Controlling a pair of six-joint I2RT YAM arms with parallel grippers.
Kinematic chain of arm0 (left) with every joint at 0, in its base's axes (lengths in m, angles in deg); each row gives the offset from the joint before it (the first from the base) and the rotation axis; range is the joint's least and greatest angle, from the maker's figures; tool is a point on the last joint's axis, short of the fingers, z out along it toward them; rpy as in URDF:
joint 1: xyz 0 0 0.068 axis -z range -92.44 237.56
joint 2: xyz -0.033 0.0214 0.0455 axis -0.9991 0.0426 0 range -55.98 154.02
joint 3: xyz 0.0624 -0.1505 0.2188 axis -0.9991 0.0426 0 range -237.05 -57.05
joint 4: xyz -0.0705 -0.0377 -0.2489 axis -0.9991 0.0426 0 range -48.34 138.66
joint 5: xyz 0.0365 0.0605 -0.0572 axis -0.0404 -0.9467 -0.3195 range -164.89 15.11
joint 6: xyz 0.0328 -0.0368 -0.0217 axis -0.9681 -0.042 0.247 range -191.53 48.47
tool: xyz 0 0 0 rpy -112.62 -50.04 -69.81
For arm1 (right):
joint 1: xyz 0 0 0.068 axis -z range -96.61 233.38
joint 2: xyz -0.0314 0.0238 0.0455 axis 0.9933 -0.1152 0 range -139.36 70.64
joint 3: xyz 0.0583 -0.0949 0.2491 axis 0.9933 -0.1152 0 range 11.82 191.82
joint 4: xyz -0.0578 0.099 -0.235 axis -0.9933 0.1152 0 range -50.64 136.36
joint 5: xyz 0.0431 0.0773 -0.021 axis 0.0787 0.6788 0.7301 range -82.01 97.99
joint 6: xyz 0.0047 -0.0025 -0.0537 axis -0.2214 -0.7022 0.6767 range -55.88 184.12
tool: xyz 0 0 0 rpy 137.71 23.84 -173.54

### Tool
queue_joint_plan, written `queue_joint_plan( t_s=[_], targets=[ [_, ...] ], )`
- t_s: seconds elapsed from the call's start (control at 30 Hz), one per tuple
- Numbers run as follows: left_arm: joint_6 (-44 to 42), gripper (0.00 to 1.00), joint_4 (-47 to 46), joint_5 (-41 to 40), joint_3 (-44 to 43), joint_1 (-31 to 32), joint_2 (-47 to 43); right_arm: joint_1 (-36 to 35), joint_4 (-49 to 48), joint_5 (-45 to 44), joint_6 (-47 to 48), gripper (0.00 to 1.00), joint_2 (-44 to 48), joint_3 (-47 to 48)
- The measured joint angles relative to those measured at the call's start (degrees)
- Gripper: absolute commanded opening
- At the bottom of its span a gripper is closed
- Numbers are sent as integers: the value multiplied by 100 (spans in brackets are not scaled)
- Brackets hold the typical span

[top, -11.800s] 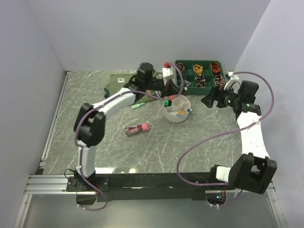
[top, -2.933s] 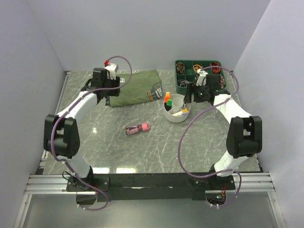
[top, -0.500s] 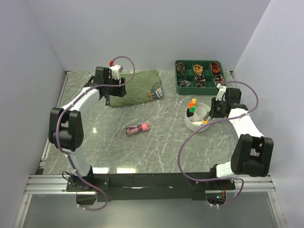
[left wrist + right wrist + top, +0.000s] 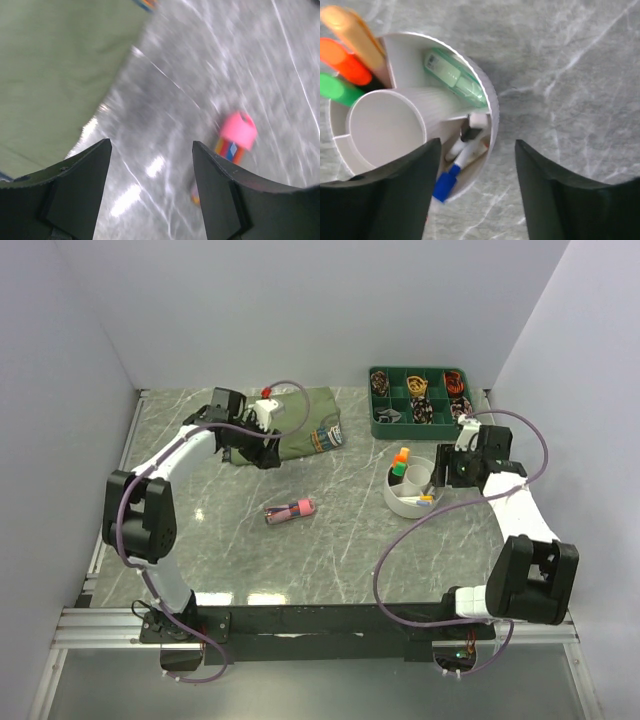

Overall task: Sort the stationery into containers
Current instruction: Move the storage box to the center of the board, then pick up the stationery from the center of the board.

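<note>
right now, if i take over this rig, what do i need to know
Left gripper: open, empty, above the table beside the olive-green shirt.
Right gripper: open, astride the rim of the white tub.
Done: orange highlighter, green highlighter and blue-capped pen are in the tub's compartments.
Left: the pink-capped tube of coloured pencils lies on the table, nearer the left gripper; it goes in the tub.

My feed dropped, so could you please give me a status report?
Left gripper open by shirt edge. Right gripper open at tub rim. Tub holds markers; pink-capped pencil tube loose on table. Nothing blocking it.
</note>
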Motion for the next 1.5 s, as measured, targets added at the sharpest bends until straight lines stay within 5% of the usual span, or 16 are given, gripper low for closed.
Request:
queue_joint_plan(
  t_s=[0.2,0.4,0.53,1.1,1.3,1.5],
  targets=[
    [-1137,72,1012,374,-216,339,-59,26,0,466,-72,80,442,-9],
    [-1827,72,1403,114,-328,1552,83,26,76,844,-87,81,796,-13],
    [-1937,80,1670,-111,-424,1947,452,26,238,984,-70,81,960,-11],
    [-1871,77,1460,-1512,-122,2411,951,70,341,1523,-332,84,1390,315],
    [-1711,56,1209,-1976,111,2621,1034,74,330,1585,-374,84,1541,527],
    [-1443,14,1139,-2041,125,2647,1023,74,293,1585,-479,84,1541,579]
  ],
)
